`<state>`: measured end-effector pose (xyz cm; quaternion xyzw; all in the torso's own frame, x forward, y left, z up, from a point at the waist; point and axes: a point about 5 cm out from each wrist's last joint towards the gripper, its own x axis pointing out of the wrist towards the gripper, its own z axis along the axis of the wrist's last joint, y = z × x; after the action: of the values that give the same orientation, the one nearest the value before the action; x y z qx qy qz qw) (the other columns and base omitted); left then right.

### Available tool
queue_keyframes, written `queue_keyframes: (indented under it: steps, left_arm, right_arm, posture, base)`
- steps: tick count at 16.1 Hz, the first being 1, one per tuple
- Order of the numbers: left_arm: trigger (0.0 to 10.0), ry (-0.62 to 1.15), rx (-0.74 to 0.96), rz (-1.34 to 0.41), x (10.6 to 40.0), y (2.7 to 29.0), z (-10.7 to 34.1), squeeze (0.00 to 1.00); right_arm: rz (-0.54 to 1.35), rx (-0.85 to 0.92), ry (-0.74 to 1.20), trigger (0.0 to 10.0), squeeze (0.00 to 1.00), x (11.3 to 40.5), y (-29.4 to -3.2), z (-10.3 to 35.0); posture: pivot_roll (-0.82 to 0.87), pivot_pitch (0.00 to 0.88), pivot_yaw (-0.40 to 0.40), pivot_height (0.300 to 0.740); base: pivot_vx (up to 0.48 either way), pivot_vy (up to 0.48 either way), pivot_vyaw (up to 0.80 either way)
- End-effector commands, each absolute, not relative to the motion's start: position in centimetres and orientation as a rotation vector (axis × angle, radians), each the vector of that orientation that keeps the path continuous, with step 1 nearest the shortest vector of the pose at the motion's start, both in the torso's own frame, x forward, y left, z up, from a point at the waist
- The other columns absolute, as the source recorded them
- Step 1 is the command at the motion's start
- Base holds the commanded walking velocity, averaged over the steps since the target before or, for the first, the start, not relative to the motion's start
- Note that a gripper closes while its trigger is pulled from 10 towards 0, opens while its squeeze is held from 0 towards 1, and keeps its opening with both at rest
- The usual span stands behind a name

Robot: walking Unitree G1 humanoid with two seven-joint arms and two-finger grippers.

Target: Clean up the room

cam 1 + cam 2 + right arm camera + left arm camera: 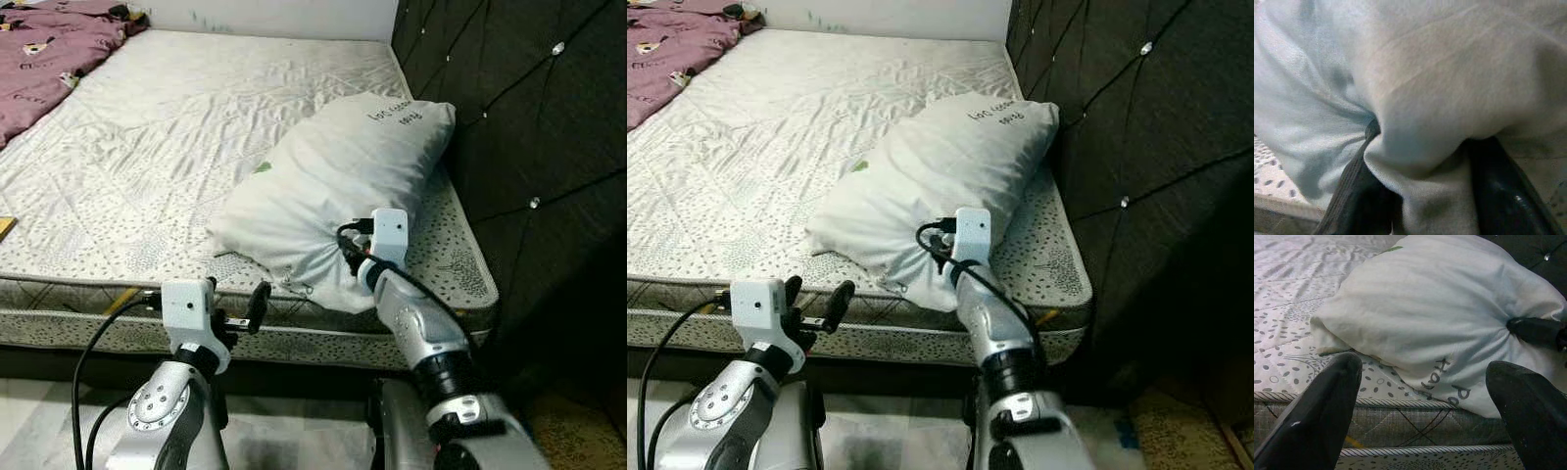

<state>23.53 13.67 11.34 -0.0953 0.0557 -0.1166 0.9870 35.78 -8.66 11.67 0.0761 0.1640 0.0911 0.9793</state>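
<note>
- While the right gripper [1420, 196] is clenched on a bunched fold of the white pillow [333, 176], this looks like the pillow-grabbing step; the pillow lies at the mattress [147, 166] corner by the dark headboard [529, 127], about 2 o'clock from the left gripper
- left gripper [1425, 406] hangs released off the bed edge
- next move probably wants a lift, keeping that pinch tight
- right fingertips are buried in fabric, and the purple blanket [39, 59] at 11 o'clock is cut off
</note>
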Motion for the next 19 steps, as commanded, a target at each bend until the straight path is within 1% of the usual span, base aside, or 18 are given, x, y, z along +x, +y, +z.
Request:
queue_keyframes:
  steps: [1,2,3,5,6,7,8,10,12,13,16,18,19]
  left_arm:
    - [10.0,0.103,-0.180,-0.250,23.6,13.5,11.7,0.00]
    - [10.0,0.102,-0.179,-0.249,23.6,13.6,11.7,0.00]
    - [10.0,0.098,-0.176,-0.249,23.7,13.5,11.7,0.00]
    - [10.0,0.091,-0.158,-0.244,23.9,13.6,11.8,0.00]
    - [10.0,0.086,-0.141,-0.235,24.1,13.8,11.9,0.00]
    - [10.0,0.084,-0.138,-0.229,24.1,13.9,11.9,0.00]
    - [10.0,0.082,-0.129,-0.223,24.2,14.0,11.9,0.00]
    - [10.0,0.083,-0.122,-0.219,24.4,14.0,11.8,0.00]
    - [10.0,0.081,-0.115,-0.217,24.5,14.0,11.9,0.00]
    - [10.0,0.078,-0.102,-0.208,24.6,14.2,11.9,0.00]
    - [10.0,0.067,-0.089,-0.197,24.9,14.5,12.0,0.00]
    - [10.0,0.065,-0.090,-0.208,24.9,14.1,12.0,0.00]
    - [10.0,0.066,-0.089,-0.212,24.9,14.0,12.1,0.00]
  right_arm:
    - [0.164,0.132,0.284,0.0,0.00,36.6,-9.5,12.7]
    - [0.164,0.090,0.272,0.0,0.00,37.0,-10.2,12.8]
    - [0.126,0.048,0.242,0.0,0.00,38.2,-12.2,13.7]
    - [0.060,0.014,0.207,0.0,0.00,39.3,-14.8,15.1]
    - [0.011,-0.016,0.171,0.0,0.00,39.9,-16.9,16.6]
    - [-0.029,-0.036,0.147,0.0,0.00,40.3,-18.5,17.7]
    - [-0.102,-0.023,0.116,0.0,0.00,40.6,-20.6,19.2]
    - [-0.183,-0.008,0.060,0.0,0.00,40.9,-22.9,21.3]
    - [-0.226,-0.014,0.028,0.0,0.00,40.8,-24.4,22.4]
    - [-0.257,-0.025,0.008,0.0,0.00,40.6,-25.5,23.0]
    - [-0.303,-0.019,-0.027,0.0,0.00,40.1,-26.8,22.6]
    - [-0.264,-0.043,-0.028,0.0,0.00,39.4,-26.0,19.9]
    - [-0.227,-0.058,-0.016,0.0,0.00,38.6,-25.0,17.5]
  posture:
    - [0.08,0.000,-0.050,0.512]
    - [0.08,0.000,-0.050,0.512]
    - [0.09,0.000,-0.049,0.512]
    - [0.08,0.000,-0.047,0.512]
    - [0.08,0.000,-0.046,0.512]
    - [0.08,0.000,-0.046,0.512]
    - [0.08,0.000,-0.044,0.512]
    - [0.08,0.000,-0.040,0.512]
    - [0.08,0.000,-0.038,0.512]
    - [0.08,0.000,-0.035,0.512]
    - [0.07,0.000,-0.032,0.512]
    - [0.07,0.000,-0.028,0.512]
    - [0.07,0.000,-0.024,0.512]
  base:
    - [0.000,0.000,0.00]
    - [0.000,0.000,0.00]
    - [0.000,0.000,0.00]
    - [0.000,0.000,0.00]
    - [0.000,0.000,0.00]
    - [0.000,0.000,0.00]
    - [0.000,0.000,0.00]
    - [0.000,0.000,0.00]
    - [0.000,0.000,0.00]
    - [0.000,0.000,0.00]
    - [0.000,0.000,0.00]
    - [0.000,0.000,0.00]
    - [0.000,0.000,0.00]
